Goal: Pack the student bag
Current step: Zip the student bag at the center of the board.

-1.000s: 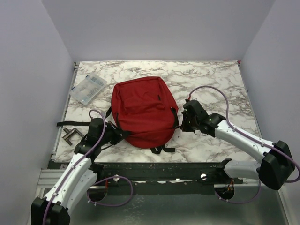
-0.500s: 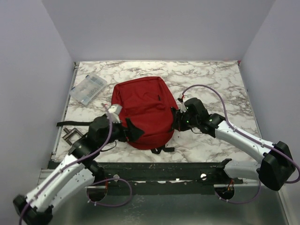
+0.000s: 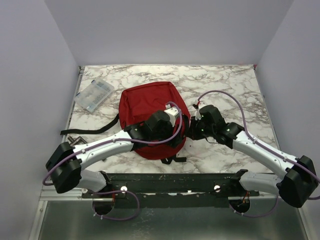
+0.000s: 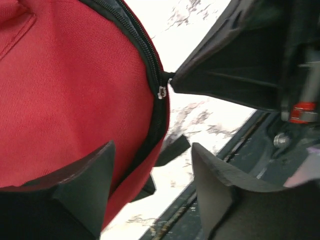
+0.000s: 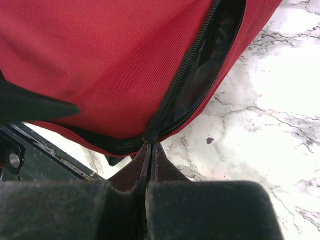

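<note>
The student bag (image 3: 145, 107) is a dark red backpack lying flat mid-table. Its curved zipper (image 5: 185, 70) gapes partly along the right side, showing a dark inside. My right gripper (image 3: 192, 131) is at the bag's near right edge. In the right wrist view it (image 5: 150, 146) is shut on the black zipper pull (image 5: 150, 137) at the end of the zipper. My left arm reaches across the bag, and its gripper (image 3: 172, 134) hangs open over the same near right edge. Nothing lies between the left fingers (image 4: 95, 175); red fabric (image 4: 65, 90) and the metal slider (image 4: 161, 92) show beyond them.
A clear plastic case (image 3: 94, 95) lies at the far left of the marble table (image 3: 225, 85). A black bag strap (image 3: 85, 131) trails left, and a small metal clamp (image 3: 75, 141) sits near the left edge. A black rail (image 3: 170, 181) runs along the near edge.
My left gripper has opened and swung from the table's left side rightward over the bag to its near right edge. The right gripper has stayed shut and barely shifted.
</note>
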Motion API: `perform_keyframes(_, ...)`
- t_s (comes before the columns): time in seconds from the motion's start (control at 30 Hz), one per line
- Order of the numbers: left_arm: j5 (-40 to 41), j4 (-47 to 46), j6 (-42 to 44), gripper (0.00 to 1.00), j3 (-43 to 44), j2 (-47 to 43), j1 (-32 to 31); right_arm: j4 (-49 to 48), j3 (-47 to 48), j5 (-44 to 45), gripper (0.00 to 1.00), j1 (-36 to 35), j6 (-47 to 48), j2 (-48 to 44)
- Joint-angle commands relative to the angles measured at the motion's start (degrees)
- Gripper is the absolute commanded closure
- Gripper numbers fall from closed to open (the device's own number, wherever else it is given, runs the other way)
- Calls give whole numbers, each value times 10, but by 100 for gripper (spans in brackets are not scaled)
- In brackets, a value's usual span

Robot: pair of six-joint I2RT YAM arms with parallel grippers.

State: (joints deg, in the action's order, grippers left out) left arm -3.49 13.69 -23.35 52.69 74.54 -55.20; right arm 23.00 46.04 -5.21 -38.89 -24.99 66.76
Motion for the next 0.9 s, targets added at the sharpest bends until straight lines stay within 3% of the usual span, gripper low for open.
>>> perform_keyframes(0.0, -9, -20, 23, 46, 32, 54, -4, 6, -10, 15, 100, 1, -8, -25)
perform_keyframes(0.37, -49, -17, 1, 52, 18, 91, -8, 8, -1, 34, 100, 1, -5, -23)
perform_keyframes(0.47, -49, -17, -1, 61, 4, 89, -10, 7, -1, 39, 100, 1, -6, -24)
perform_keyframes(0.6, -54, 3, 7, 97, -1, 89, -12, 21, 2, 119, 100, 1, -30, -12)
perform_keyframes(0.87, -55, 11, 29, 100, -51, 41, -17, 34, 49, 273, 100, 24, -61, 51)
